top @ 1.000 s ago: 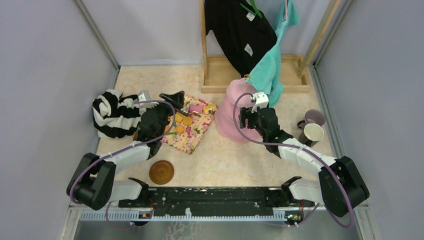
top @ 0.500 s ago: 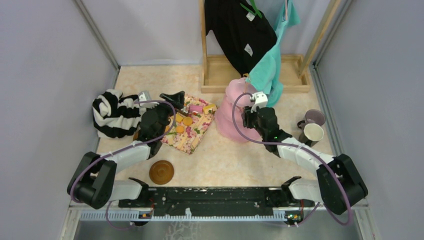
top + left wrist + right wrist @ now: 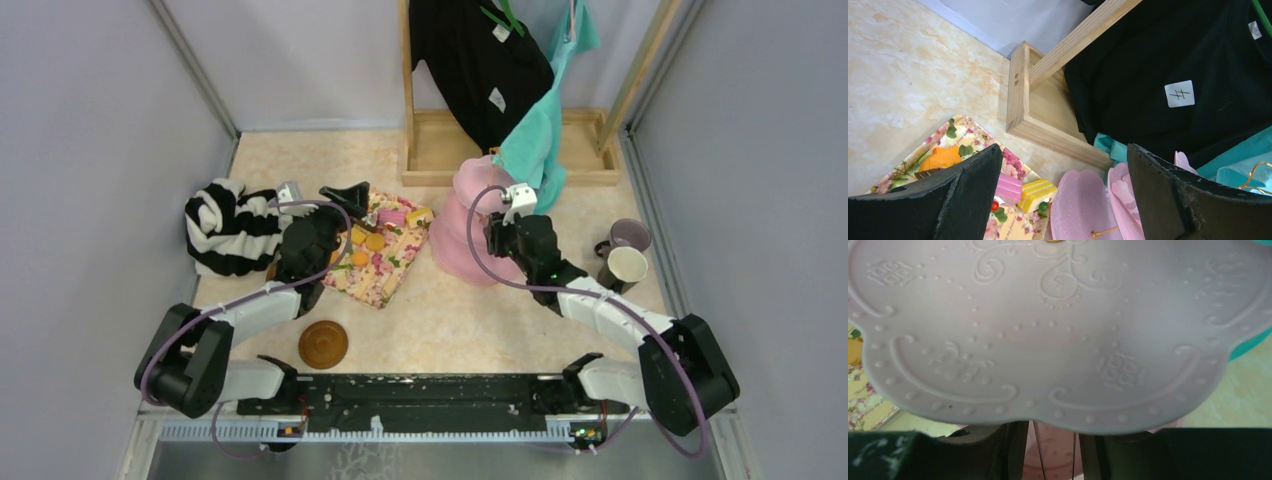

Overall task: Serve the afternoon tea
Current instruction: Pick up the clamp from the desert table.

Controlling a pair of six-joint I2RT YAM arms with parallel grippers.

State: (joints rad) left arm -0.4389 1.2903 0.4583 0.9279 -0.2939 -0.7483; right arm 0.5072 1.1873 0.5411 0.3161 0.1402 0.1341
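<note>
left claw (image 3: pixel 1064 155): fingers wide apart, empty, by pastries (image 3: pixel 366 240) left of the pink cake stand (image 3: pixel 460 240) | right claw (image 3: pixel 1055 452): at a stand tier's edge, clamped or not I cannot tell | lilac mug (image 3: pixel 629 234), cream mug (image 3: pixel 626 267): right of stand

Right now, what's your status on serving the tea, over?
Left claw open above pastries. Right claw at pink cake stand, grip unclear. Teal garment hangs close behind stand.

Right tool (image 3: pixel 493 240) narrower, closer against pink cake stand (image 3: pixel 458 240).
</note>
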